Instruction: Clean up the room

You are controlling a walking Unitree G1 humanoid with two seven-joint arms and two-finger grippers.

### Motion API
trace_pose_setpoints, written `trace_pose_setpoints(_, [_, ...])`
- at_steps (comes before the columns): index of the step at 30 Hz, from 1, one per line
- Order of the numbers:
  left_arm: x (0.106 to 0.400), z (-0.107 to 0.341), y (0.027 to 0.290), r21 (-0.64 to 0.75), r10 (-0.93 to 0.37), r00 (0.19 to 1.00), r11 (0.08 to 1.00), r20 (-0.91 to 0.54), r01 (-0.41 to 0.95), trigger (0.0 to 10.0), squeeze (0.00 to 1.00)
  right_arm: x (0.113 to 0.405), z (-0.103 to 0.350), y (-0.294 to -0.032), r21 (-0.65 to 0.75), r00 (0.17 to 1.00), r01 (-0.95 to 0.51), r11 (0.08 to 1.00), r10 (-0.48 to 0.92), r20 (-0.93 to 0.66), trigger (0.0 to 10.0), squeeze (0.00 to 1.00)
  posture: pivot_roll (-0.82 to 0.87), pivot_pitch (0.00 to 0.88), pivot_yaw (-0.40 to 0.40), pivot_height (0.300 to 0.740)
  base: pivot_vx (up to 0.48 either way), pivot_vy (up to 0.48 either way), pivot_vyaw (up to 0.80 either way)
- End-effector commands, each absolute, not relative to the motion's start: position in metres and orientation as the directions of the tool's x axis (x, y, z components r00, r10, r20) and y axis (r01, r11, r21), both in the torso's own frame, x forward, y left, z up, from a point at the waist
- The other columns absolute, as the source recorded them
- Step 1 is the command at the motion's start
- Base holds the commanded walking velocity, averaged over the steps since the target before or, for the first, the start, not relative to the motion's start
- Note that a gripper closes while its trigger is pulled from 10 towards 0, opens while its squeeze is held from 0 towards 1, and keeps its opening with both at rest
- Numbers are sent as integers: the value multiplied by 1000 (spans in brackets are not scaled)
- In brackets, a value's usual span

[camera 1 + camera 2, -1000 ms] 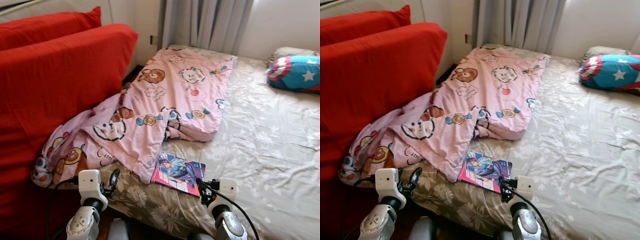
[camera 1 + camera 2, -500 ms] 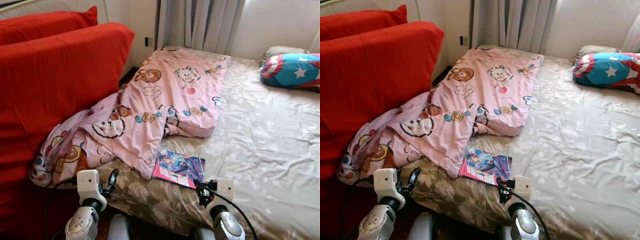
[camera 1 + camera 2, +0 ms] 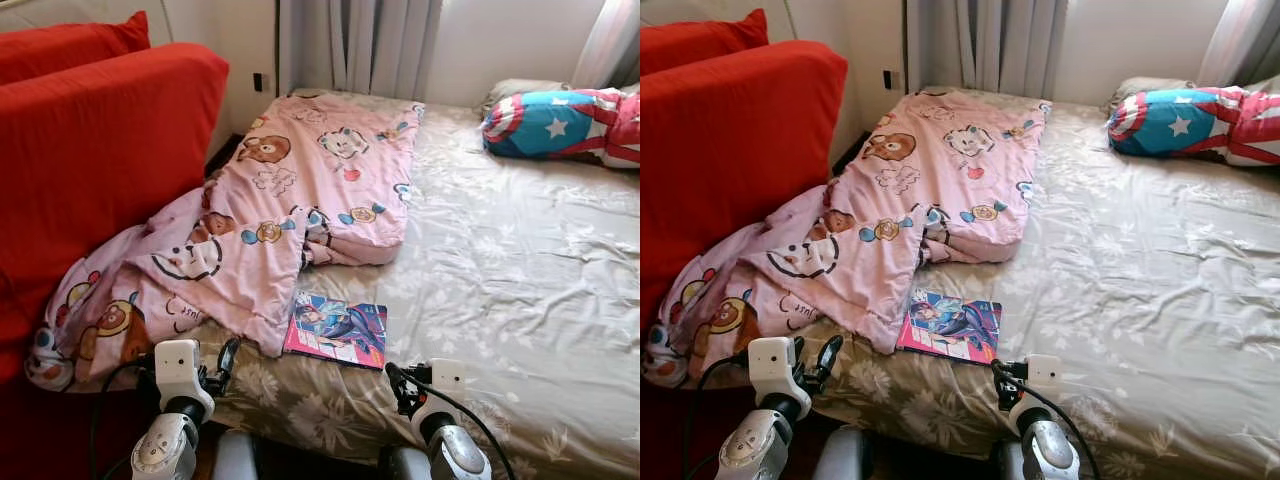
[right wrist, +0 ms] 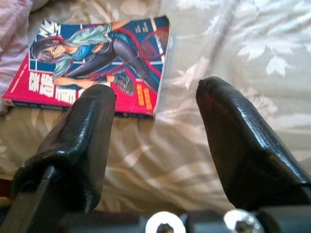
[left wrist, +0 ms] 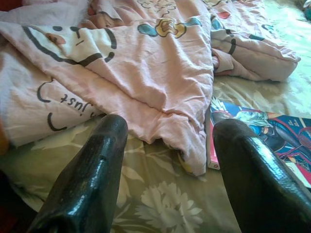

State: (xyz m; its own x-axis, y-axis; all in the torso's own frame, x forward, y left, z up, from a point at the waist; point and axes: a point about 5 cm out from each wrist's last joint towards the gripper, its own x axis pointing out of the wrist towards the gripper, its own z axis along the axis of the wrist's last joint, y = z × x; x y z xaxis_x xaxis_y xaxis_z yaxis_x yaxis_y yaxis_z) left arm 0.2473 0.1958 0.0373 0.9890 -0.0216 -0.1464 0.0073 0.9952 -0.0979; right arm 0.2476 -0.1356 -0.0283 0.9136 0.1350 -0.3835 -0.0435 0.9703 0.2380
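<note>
- Nearest: left gripper [image 3: 222,362] raised at the foot edge of the bed [image 3: 520,300], fingers spread wide apart, nothing between them; in the left wrist view aimed at the drooping hem of the pink quilt [image 5: 146,87].
- Alongside it: right gripper [image 3: 397,385], likewise spread and empty, pointed in the right wrist view at the near edge of the comic book [image 4: 92,68].
- Just beyond the grippers: comic book lying flat on the floral sheet, cover up, one corner touching or tucked under the quilt's hem; cannot tell which.
- Likely step in hand: reaching for the book with the right gripper.
- To do it well: come in low along the sheet, slide one finger under the free edge away from the quilt, close on cover and pages together, avoid pinching bedsheet, lift clear before swinging aside.
- Further back: quilt sprawled from the bed's middle down over the left side against the red sofa [image 3: 100,150]; worth straightening later, probably with both grippers.
- Farthest: star-patterned cushion [image 3: 545,120] at the head of the bed, curtain [image 3: 360,45] behind.
- Count: one comic book, one pink quilt, one star cushion, a plain pillow [image 3: 515,90] partly hidden behind it, two grippers.
</note>
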Motion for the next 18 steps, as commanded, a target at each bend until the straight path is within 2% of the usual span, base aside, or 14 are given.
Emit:
trace_pose_setpoints(1, [246, 34, 196, -99, -25, 985, 995, -171, 8, 10000, 0, 250, -26, -130, 237, 915, -70, 969, 157, -372, 10000, 0, 97, 43, -47, 609, 0, 0, 800])
trace_pose_setpoints(9, [247, 34, 196, -101, -28, 985, 995, -171, 10, 10000, 0, 250, -26, -127, 248, 914, -78, 966, 168, -368, 10000, 0, 100, 45, -47, 609, 0, 0, 800])
trace_pose_setpoints(14, [247, 35, 196, -101, -27, 985, 995, -171, 10, 10000, 0, 250, -26, -126, 250, 914, -79, 965, 170, -369, 10000, 0, 100, 45, -45, 609, 0, 0, 480])
trace_pose_setpoints(18, [247, 35, 196, -100, -30, 985, 995, -171, 13, 10000, 0, 251, -27, -128, 249, 910, -42, 968, 140, -391, 10000, 0, 99, 47, -43, 609, 0, 0, 0])
